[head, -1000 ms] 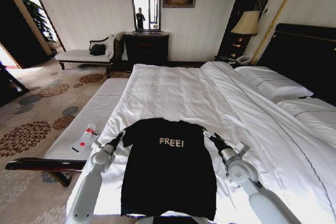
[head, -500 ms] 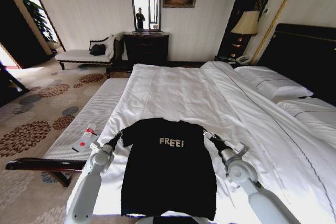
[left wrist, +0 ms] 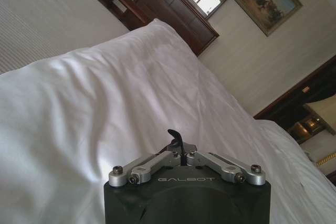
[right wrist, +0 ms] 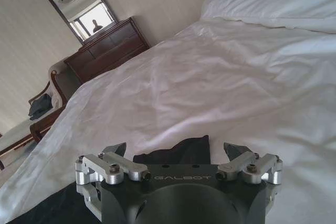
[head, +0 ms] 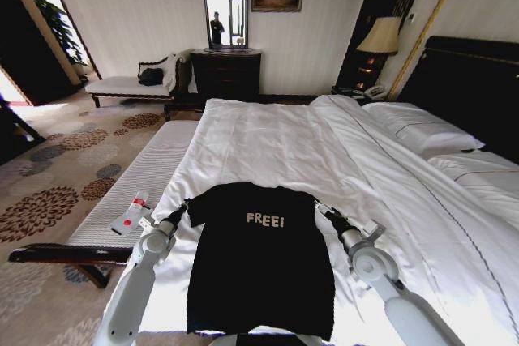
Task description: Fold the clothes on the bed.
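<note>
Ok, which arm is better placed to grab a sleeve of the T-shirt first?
Left. The right end effector is open with the T-shirt sleeve lying between its fingers. The left end effector is at the other sleeve and shut on it, so it already has a grip.

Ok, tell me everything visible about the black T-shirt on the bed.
The black short-sleeved soft-fabric T-shirt lies flat and unfolded, front up, white "FREE!" lettering on the chest, collar toward the far end of the white-duveted bed, hem nearest the robot. The left end effector, shut, sits at its left sleeve; the right end effector, open, straddles the right sleeve.
</note>
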`<state>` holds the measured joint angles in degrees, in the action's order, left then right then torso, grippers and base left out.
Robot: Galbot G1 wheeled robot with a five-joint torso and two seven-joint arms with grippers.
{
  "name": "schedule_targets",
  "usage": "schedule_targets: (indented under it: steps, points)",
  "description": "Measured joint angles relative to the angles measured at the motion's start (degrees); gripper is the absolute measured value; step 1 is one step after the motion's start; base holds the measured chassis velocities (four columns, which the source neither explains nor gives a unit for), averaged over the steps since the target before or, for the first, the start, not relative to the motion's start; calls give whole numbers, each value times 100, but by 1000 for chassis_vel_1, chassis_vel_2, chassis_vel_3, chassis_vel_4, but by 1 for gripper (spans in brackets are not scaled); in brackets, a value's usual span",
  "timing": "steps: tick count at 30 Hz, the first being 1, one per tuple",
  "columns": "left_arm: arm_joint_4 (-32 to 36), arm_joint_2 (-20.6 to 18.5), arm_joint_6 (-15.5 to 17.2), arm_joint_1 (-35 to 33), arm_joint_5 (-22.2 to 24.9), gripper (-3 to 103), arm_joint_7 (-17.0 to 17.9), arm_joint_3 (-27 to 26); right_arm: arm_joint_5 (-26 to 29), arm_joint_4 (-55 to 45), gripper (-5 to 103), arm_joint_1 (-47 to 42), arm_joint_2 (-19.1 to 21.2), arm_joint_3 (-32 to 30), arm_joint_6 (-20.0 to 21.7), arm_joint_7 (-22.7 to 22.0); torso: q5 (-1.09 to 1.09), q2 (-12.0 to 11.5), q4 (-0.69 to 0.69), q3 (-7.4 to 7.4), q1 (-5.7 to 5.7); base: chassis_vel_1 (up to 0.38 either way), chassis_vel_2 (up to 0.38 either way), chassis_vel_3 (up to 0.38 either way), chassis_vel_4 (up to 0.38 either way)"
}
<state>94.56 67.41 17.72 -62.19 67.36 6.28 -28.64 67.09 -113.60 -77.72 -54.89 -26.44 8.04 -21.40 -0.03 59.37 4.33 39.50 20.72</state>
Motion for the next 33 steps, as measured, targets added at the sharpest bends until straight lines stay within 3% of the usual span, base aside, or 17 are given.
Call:
schedule_targets:
  steps: [5, 14, 21, 33]
  points:
    - [255, -228, 23, 214, -153, 0, 49, 436, -19, 37, 100, 37, -5, 67, 6, -4, 0, 0, 1, 0, 0, 0, 0, 0, 0]
    - [98, -324, 40, 615, -370, 0, 42, 1176, -35, 39, 100, -45, -5, -13, 9, -7, 0, 0, 0, 0, 1, 0, 0, 0, 0]
    - [-186, -132, 44, 1060, -487, 0, 109, 1768, -87, 29, 100, -94, -90, -60, 9, -11, 1, 0, 1, 0, 0, 0, 0, 0, 0]
    - [-616, 127, 3, 1385, -689, 0, 174, 2118, -139, 114, 100, -72, -189, -23, 16, -17, 0, 0, 0, 0, 1, 0, 0, 0, 0]
